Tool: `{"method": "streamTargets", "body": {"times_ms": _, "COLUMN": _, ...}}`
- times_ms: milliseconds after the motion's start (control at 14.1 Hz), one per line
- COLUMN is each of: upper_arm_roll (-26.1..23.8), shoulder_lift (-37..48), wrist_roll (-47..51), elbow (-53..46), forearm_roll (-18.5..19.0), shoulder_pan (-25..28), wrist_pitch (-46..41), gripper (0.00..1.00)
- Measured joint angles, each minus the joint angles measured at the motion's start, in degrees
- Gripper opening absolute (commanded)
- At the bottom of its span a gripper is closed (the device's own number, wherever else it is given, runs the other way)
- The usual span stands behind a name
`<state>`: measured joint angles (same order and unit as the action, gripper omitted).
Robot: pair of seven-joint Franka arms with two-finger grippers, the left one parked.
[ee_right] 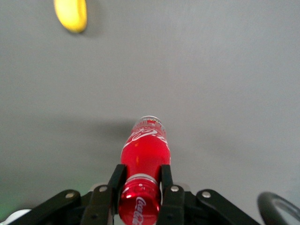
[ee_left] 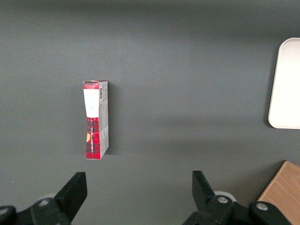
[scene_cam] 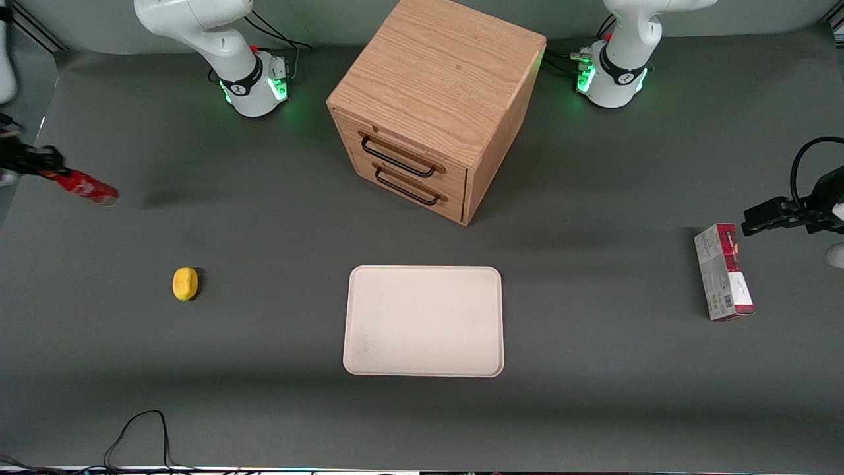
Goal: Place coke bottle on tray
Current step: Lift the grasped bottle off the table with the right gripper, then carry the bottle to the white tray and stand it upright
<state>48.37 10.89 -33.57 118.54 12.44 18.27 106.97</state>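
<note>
the gripper [ee_right: 139, 185] pinches the coke bottle [ee_right: 144, 164] between both fingers, held tilted in the air, well off the tray [scene_cam: 423, 321] toward the working arm's end of the table. a yellow lump [scene_cam: 185, 284] lies between bottle and tray; the wooden cabinet [scene_cam: 432, 105] stands farther from the camera than the tray, and a red-and-grey carton [scene_cam: 723, 272] lies toward the parked arm's end.

My gripper [scene_cam: 41, 165] hangs over the bench [scene_cam: 593, 409] at the working arm's end, jaws clamped on the coke bottle [scene_cam: 86, 187], which is clear of the surface. The tray [scene_cam: 423, 321] lies mid-bench, in front of the drawer cabinet [scene_cam: 435, 99] and nearer the front edge. A lemon [scene_cam: 185, 284] lies between bottle and tray. A carton [scene_cam: 723, 272] lies toward the parked arm's end.
</note>
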Motion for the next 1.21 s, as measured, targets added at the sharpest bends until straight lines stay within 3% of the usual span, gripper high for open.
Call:
{"method": "streamTargets", "body": {"times_ms": 355, "upper_arm_roll": -0.31, "shoulder_lift": 0.26, "wrist_roll": 0.12, "elbow": -22.19, "forearm_roll": -0.41, "shoulder_pan": 6.72, "wrist_pitch": -18.73, "gripper": 0.16}}
{"method": "streamTargets", "body": {"times_ms": 568, "upper_arm_roll": -0.32, "shoulder_lift": 0.11, "wrist_roll": 0.12, "elbow": -27.41, "forearm_roll": -3.23, "shoulder_pan": 10.26, "wrist_pitch": -22.03, "gripper": 0.16}}
{"method": "streamTargets", "body": {"times_ms": 923, "upper_arm_roll": -2.11, "shoulder_lift": -12.25, "wrist_roll": 2.05, "elbow": -37.67, "forearm_roll": -16.7, "shoulder_pan": 15.86, "wrist_pitch": -23.1, "gripper": 0.16}}
{"method": "streamTargets", "body": {"times_ms": 1206, "upper_arm_roll": -11.26, "shoulder_lift": -27.97, "wrist_roll": 12.47, "elbow": -52.7, "forearm_roll": -23.49, "shoulder_pan": 16.68, "wrist_pitch": -25.34, "gripper": 0.13}}
